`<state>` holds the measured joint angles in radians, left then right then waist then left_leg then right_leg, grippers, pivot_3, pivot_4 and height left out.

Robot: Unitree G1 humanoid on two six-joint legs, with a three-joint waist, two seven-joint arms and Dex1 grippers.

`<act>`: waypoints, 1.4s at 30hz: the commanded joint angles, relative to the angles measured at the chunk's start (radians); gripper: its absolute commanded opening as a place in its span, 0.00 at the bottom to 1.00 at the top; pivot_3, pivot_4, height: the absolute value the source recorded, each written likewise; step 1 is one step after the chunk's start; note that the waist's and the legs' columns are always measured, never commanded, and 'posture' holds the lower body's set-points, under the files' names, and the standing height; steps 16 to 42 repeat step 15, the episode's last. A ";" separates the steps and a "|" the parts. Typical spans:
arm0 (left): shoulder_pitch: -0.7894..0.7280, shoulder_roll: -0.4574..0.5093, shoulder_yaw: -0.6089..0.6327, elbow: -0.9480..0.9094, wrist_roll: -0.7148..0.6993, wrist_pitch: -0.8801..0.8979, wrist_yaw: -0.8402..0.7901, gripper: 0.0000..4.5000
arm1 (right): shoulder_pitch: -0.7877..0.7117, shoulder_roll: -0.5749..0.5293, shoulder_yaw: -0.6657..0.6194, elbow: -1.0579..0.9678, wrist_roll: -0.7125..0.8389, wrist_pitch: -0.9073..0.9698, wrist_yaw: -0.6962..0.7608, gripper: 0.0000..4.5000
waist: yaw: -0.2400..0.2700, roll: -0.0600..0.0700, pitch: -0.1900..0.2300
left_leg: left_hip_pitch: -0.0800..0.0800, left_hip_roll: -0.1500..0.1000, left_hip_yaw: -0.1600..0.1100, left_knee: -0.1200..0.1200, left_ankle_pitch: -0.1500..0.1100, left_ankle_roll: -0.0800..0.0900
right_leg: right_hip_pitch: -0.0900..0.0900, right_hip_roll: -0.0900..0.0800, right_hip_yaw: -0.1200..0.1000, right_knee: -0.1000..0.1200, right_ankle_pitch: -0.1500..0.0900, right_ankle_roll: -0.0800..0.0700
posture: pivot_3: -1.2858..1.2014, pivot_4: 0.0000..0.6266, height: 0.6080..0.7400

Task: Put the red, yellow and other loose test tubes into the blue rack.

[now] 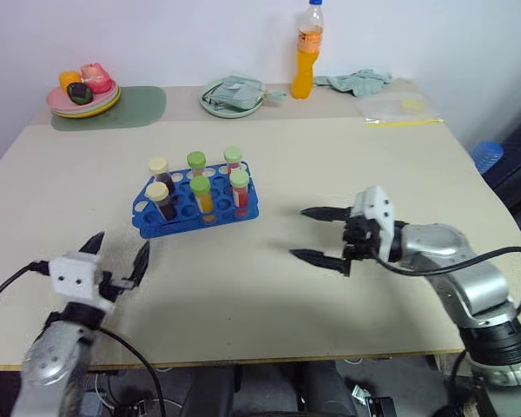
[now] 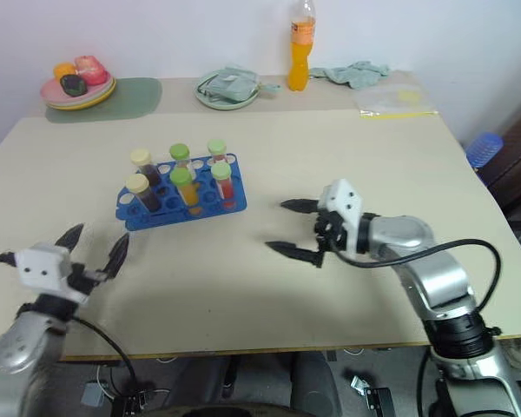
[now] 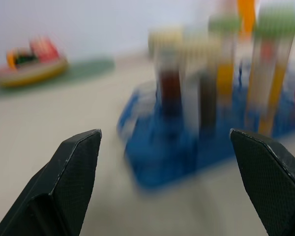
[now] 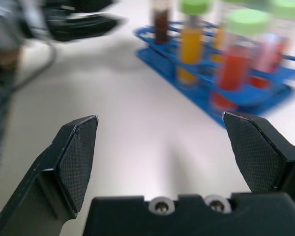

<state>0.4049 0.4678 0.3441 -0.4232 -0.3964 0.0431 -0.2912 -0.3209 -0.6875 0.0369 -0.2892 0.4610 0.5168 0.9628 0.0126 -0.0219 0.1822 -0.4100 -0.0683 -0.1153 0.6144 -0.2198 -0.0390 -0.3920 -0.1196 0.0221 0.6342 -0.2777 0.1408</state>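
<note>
Left gripper (image 1: 117,257), two black fingers, hangs over the near-left part of the beige table (image 1: 269,156), jaws spread wide, holding nothing. Beyond it, just ahead, the bright blue plastic rack (image 1: 194,213) with round holes stands on the table, carrying six upright capped clear test tubes (image 1: 201,196): two dark with cream caps, two yellow-orange and two red with green caps. Right gripper (image 1: 314,234), right of the rack, points toward it, jaws fully apart, empty.
</note>
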 commanded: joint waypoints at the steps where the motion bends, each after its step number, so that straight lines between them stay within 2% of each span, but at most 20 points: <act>1: 0.053 0.062 0.141 -0.074 -0.095 0.097 -0.052 0.95 | 0.013 -0.043 -0.089 0.078 -0.017 -0.050 0.005 1.00 | 0.000 0.000 0.000 | 0.000 0.000 0.000 0.000 0.000 0.000 | 0.000 0.000 0.000 0.000 0.000 -0.001 | 0.52 0.24 1.00; 8: 0.084 0.106 0.229 -0.107 -0.138 0.208 -0.098 0.95 | 0.006 -0.076 -0.140 0.235 -0.070 -0.161 0.019 1.00 | -0.003 0.001 0.000 | 0.000 0.002 0.001 0.000 0.000 0.000 | 0.000 0.000 0.000 -0.001 -0.001 -0.002 | 0.52 0.24 1.00; 15: 0.066 0.062 0.224 -0.130 -0.114 0.241 -0.071 0.95 | 0.013 -0.062 -0.133 0.285 -0.097 -0.209 0.020 1.00 | -0.003 0.001 0.000 | 0.000 0.003 0.001 0.000 0.000 0.000 | 0.000 0.000 0.000 -0.001 -0.001 -0.001 | 0.52 0.24 1.00; 42: 0.066 0.062 0.224 -0.130 -0.114 0.241 -0.071 0.95 | 0.013 -0.062 -0.133 0.285 -0.097 -0.209 0.020 1.00 | -0.003 0.001 0.000 | 0.000 0.003 0.001 0.000 0.000 0.000 | 0.000 0.000 0.000 -0.001 -0.001 -0.001 | 0.52 0.24 1.00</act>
